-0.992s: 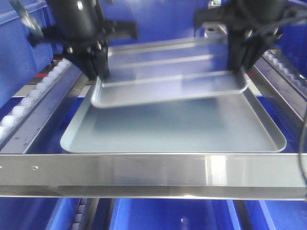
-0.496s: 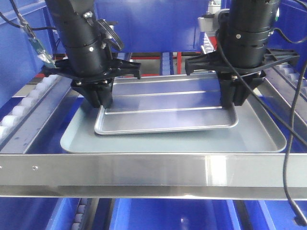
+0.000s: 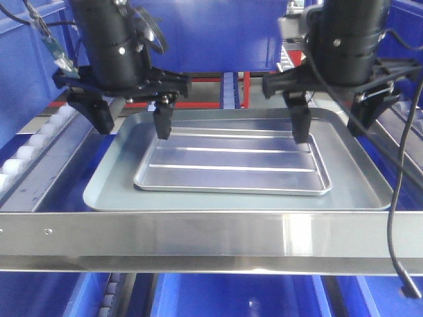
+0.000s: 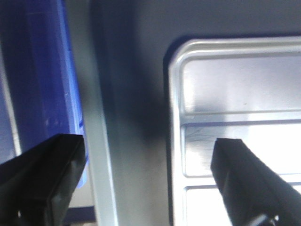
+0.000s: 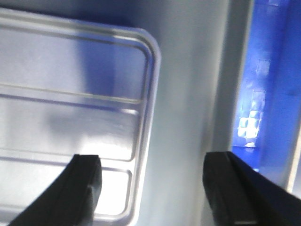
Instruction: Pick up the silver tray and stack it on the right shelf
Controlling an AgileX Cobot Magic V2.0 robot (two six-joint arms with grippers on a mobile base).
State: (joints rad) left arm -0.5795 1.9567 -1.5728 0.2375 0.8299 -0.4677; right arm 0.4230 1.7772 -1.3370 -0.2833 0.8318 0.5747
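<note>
From my station this looks like a warehouse or factory storage bay. A stainless-steel roller rack (image 3: 63, 164) carries white rollers (image 3: 26, 154) along its left rail, with a wide steel front bar (image 3: 211, 241) across the near edge. Blue plastic bins (image 3: 211, 33) sit far behind and below it, and red racking (image 3: 245, 89) stands beyond.

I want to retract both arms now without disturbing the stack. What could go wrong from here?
The open left gripper and right gripper each have one finger hanging inside the silver tray's rim. Pulling sideways rather than up might hook and drag it.
The silver tray lies unclamped with room around it in the larger grey tray, so a nudge could slide it.
</note>
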